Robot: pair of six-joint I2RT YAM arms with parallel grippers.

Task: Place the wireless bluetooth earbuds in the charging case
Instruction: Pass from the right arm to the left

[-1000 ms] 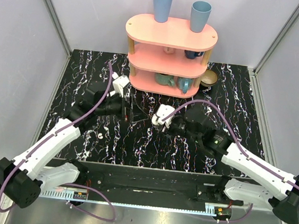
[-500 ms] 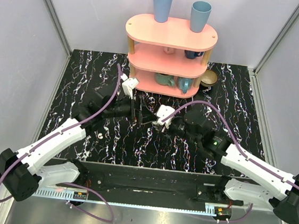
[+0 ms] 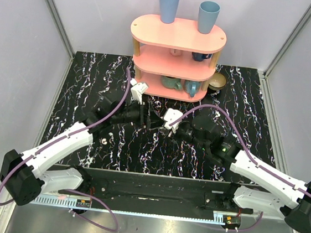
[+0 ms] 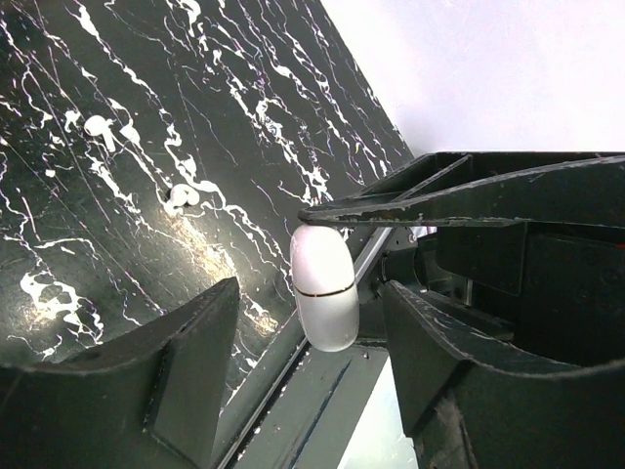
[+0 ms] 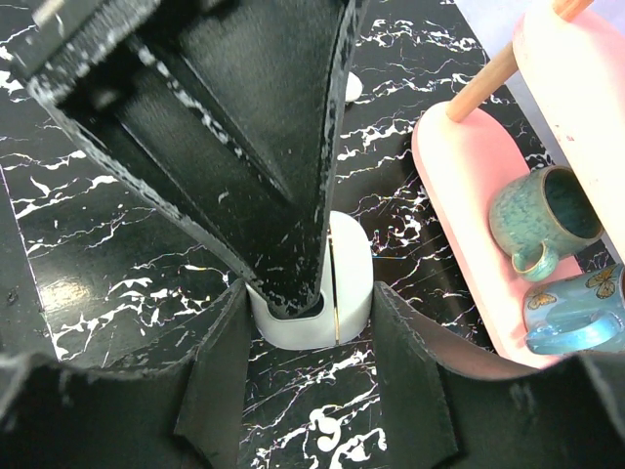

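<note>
Black, white-veined surface (image 3: 93, 76) between pale lilac walls (image 3: 17, 52) – right jaws clamp the charging case (image 5: 347, 278) mid-surface, left jaws half-spread around it – pink shelf (image 3: 178, 32) at far edge

Left fingers (image 4: 186, 362) parted — right fingers (image 5: 220, 371) clamped, tips either side of the case.

The small white oval charging case (image 4: 324, 293) is smooth, glossy plastic with a thin seam line. The left gripper (image 4: 311, 293) has matt black plastic fingers (image 4: 186, 371), scuffed and speckled pale along their edges. The black, white-veined bench (image 3: 92, 82) has a marble-look top, polished enough to throw glare. The pink three-tier shelf (image 3: 178, 34) looks matt-painted, with bare wooden posts. The teal mug (image 5: 542, 220) is glazed, mottled ceramic. The two blue tumblers (image 3: 168, 4) look like matt plastic.
</note>
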